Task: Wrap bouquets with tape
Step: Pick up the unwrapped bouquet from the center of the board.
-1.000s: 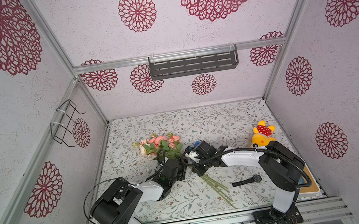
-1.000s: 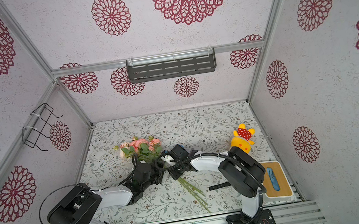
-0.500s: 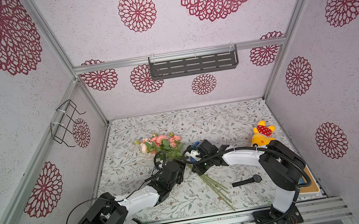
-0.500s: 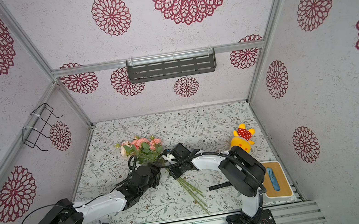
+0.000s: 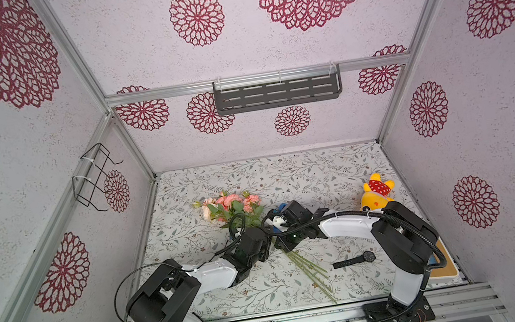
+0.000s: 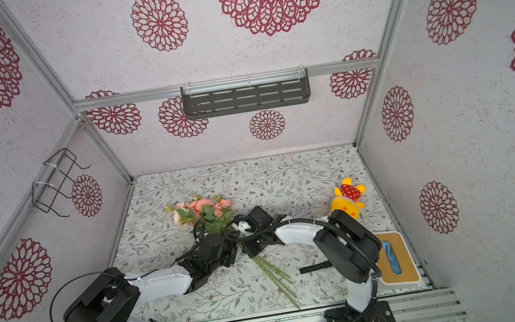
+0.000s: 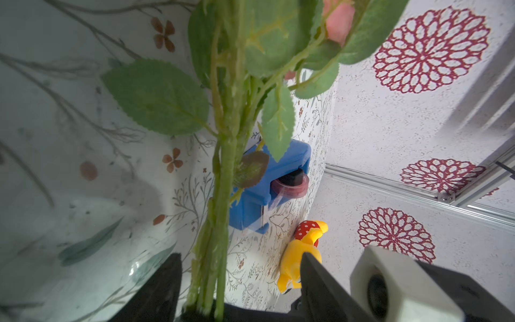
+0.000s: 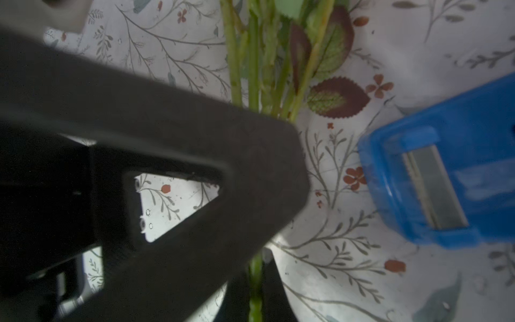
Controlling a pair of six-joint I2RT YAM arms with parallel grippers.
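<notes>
The bouquet [image 5: 233, 205] lies on the tablecloth with its pink and peach blooms far left and its green stems [image 5: 312, 273] running toward the front edge. My right gripper [image 8: 255, 267] is shut on the stems at mid-length. My left gripper [image 7: 239, 259] is open and straddles the same stems [image 7: 223, 195], which run close to one finger [image 7: 161, 287]. In both top views the two grippers meet at the stems, left [image 5: 262, 249] beside right [image 5: 282, 244]. The blue tape dispenser [image 7: 267, 189] with its reddish roll stands just behind the stems, and the right wrist view also shows the dispenser [image 8: 446, 181].
A yellow plush toy [image 5: 376, 192] sits at the right. A black wristwatch [image 5: 355, 259] lies near the front right. A wooden tray [image 6: 404, 250] holding a blue item is at the right front corner. A shelf [image 5: 277, 91] and a wire rack [image 5: 94, 179] hang on the walls.
The left arm's elbow swung outward and came back, and its gripper edged right onto the stems with the jaws narrowing. The right arm and the bouquet have held still.
</notes>
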